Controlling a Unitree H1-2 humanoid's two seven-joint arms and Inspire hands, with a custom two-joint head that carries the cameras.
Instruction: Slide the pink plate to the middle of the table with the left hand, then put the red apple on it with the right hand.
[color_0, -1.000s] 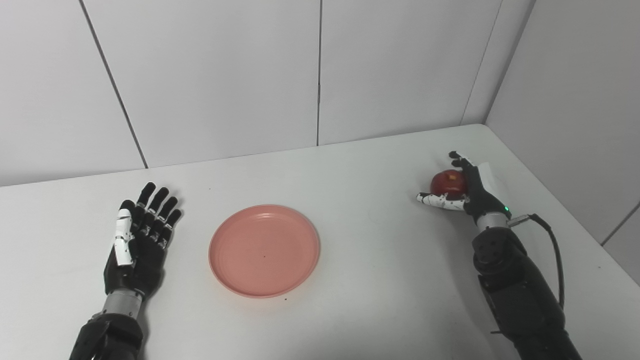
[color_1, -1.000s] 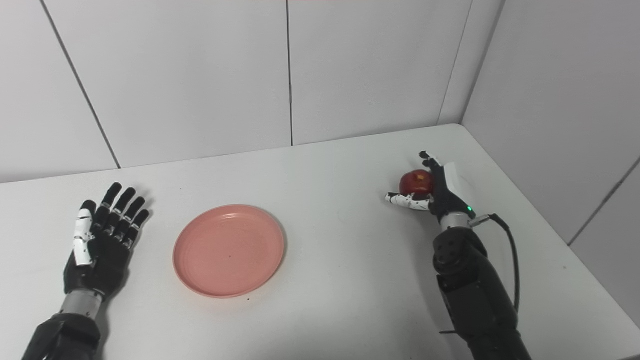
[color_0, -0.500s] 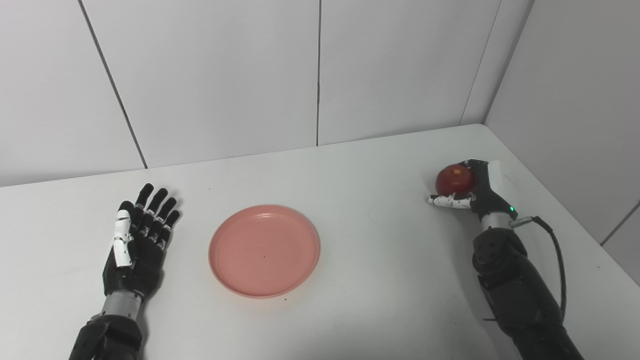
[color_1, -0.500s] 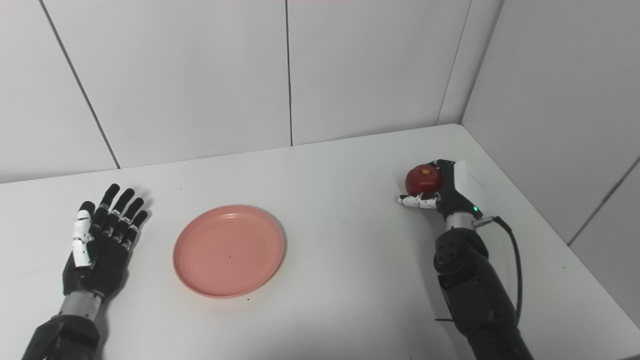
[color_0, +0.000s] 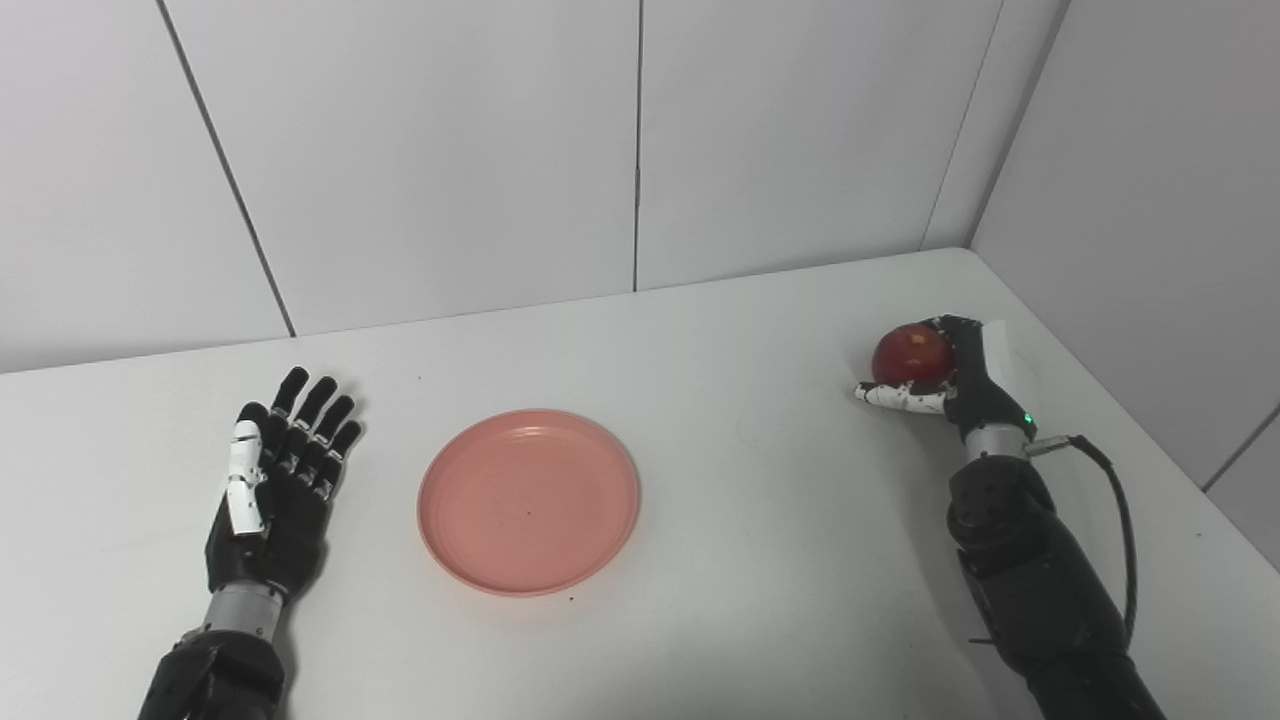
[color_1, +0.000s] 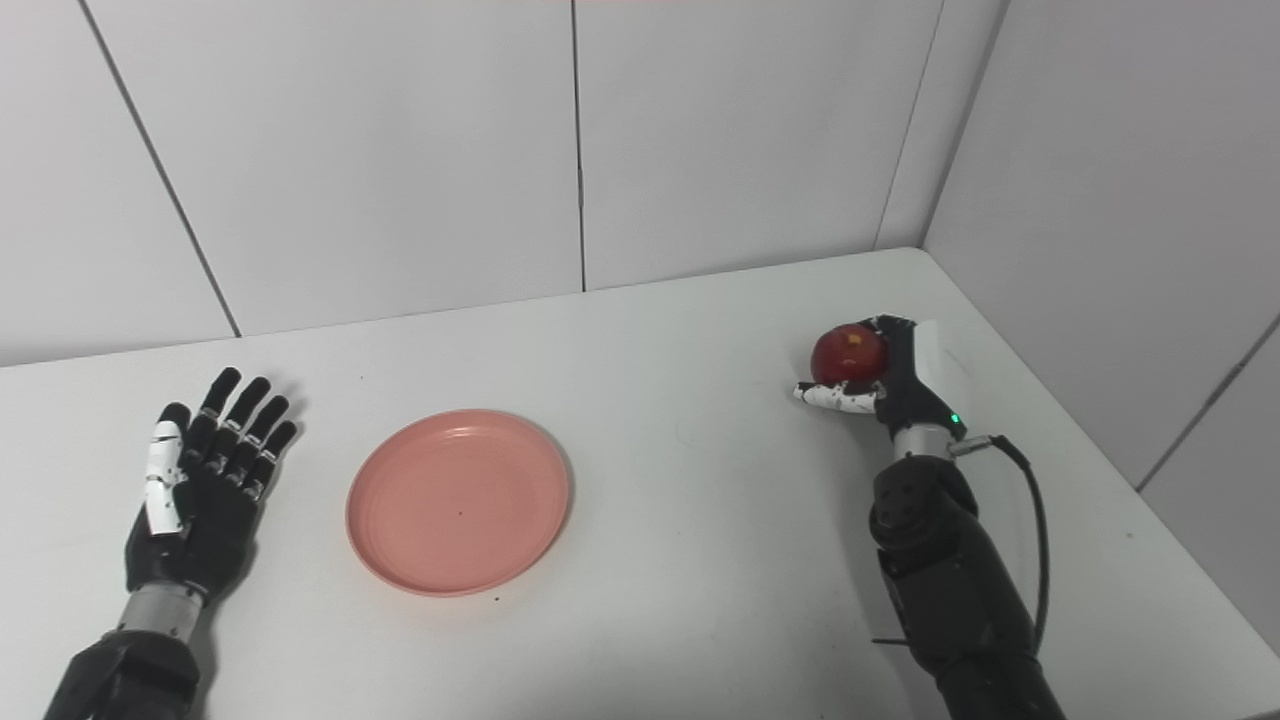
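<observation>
The pink plate (color_0: 528, 498) lies flat on the white table (color_0: 760, 520), a little left of its middle. My left hand (color_0: 272, 480) rests palm up to the plate's left, open, fingers spread, a clear gap between it and the rim. At the far right, my right hand (color_0: 950, 375) is shut on the red apple (color_0: 908, 353); fingers curl over the apple's far side and the thumb lies under its near side. The apple appears held slightly off the table.
White wall panels close the table at the back and on the right, meeting in a corner behind the apple. A black cable (color_0: 1110, 510) loops from the right wrist. Bare tabletop stretches between the plate and the right hand.
The right hand's fingers closed around the apple and lifted it slightly. The left hand and the plate have stayed put.
</observation>
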